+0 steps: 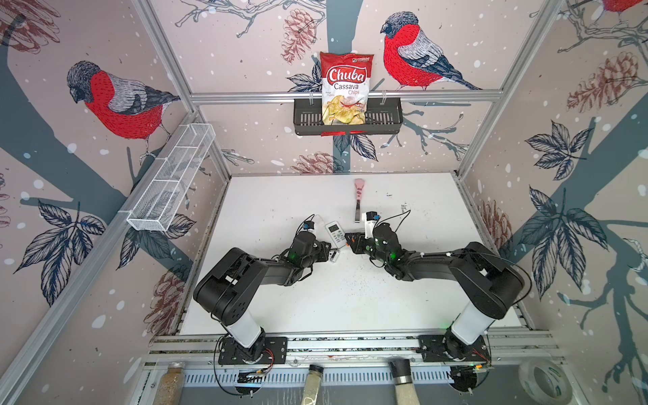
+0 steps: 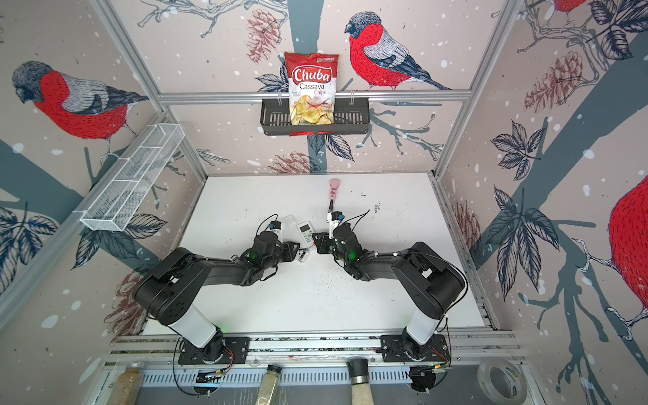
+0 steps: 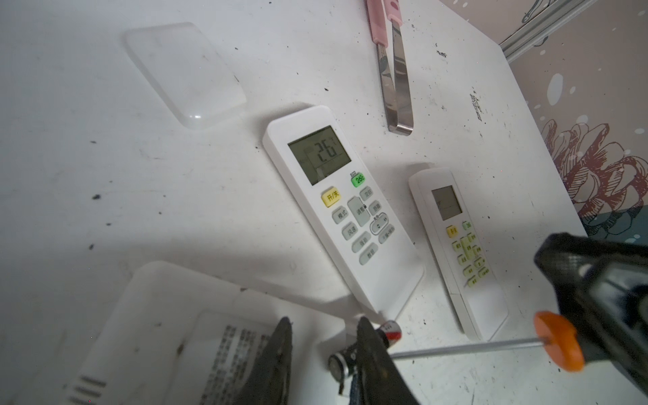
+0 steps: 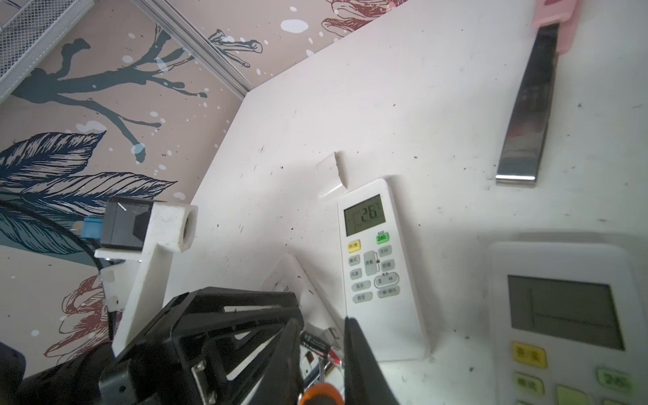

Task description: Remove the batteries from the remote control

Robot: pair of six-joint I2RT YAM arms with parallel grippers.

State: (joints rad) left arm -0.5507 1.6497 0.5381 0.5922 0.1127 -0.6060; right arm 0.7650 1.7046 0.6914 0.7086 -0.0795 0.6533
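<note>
Left claw (image 3: 324, 321): part open over battery (image 3: 339, 364); I can't tell its hold.
Right claw (image 4: 322, 322): clamped on screwdriver (image 3: 557, 338).
Battery: just beside lit remote (image 3: 336, 203).

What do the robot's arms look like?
Both arms are chunky and black with a white tube near the base. Thin black cables loop at the wrists, green lights glow, and the fingers are pointed and black.
</note>
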